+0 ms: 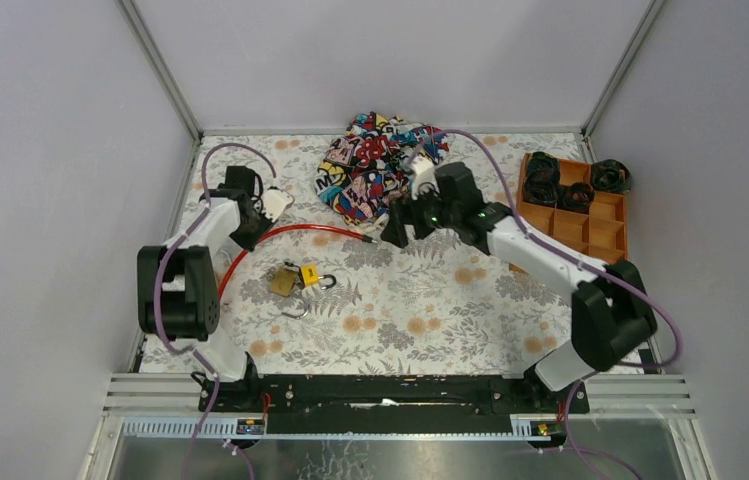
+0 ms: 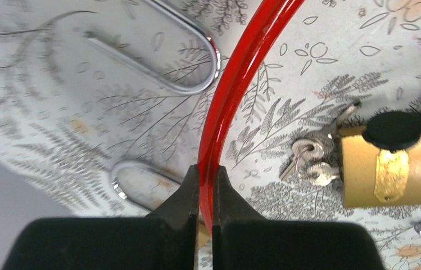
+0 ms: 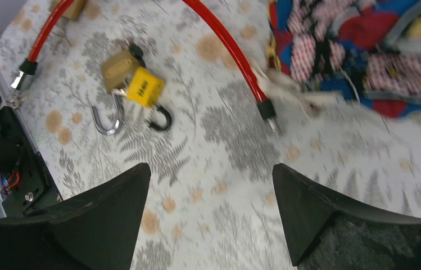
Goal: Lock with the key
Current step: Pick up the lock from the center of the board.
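Left gripper (image 2: 207, 175) is clamped on the red cable (image 2: 236, 84), whose arc runs rightward to the cable tip (image 3: 266, 108) just ahead of the wide-open right gripper (image 3: 211, 169); brass padlock (image 1: 283, 281) with keys (image 2: 309, 163) lies between the arms, nearer the left.

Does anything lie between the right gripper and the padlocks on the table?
Nothing visible does. Only patterned table lies between the right gripper and the padlocks; the red cable runs beyond them, held by the left gripper.
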### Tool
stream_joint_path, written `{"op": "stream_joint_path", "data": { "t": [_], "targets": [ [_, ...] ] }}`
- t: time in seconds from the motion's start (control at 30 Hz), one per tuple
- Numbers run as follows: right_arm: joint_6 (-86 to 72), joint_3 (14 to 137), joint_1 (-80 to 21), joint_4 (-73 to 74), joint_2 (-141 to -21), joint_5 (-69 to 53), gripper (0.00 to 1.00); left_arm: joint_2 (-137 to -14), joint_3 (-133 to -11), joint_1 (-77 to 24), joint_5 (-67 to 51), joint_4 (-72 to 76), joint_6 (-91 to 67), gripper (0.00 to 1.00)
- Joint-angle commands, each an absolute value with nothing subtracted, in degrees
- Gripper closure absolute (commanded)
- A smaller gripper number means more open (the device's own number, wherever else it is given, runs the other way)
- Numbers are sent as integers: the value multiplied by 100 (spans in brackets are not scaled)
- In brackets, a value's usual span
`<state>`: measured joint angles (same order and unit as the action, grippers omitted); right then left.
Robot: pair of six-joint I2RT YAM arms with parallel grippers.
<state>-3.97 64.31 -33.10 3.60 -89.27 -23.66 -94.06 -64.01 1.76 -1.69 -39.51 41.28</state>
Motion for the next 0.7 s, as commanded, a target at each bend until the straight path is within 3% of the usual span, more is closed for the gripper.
{"op": "stream_joint_path", "data": {
  "t": [0.0, 0.07, 0.17, 0.47, 0.6, 0.67],
  "targets": [
    [145, 7790, -3559, 218, -10005, -2930, 13, -8576, -6278, -108, -204, -3904, 4800, 100],
    [308, 8548, -3695, 381, -10617, -3123, 12, -8217, -6147, -207, -360, -3903, 4954, 100],
    [627, 9625, -3898, 625, -11466, -3698, 1, -7789, -5991, -358, -503, -3831, 5015, 100],
    [974, 10766, -4122, 621, -12860, -3952, 1, -7105, -5851, -501, -905, -3728, 4940, 100],
    [780, 10551, -4120, 432, -13006, -3978, 11, -6924, -5809, -497, -1072, -3729, 4894, 100],
    [617, 10356, -4117, 194, -12982, -3940, 29, -6866, -5829, -500, -1149, -3727, 4816, 100]
  ]
}}
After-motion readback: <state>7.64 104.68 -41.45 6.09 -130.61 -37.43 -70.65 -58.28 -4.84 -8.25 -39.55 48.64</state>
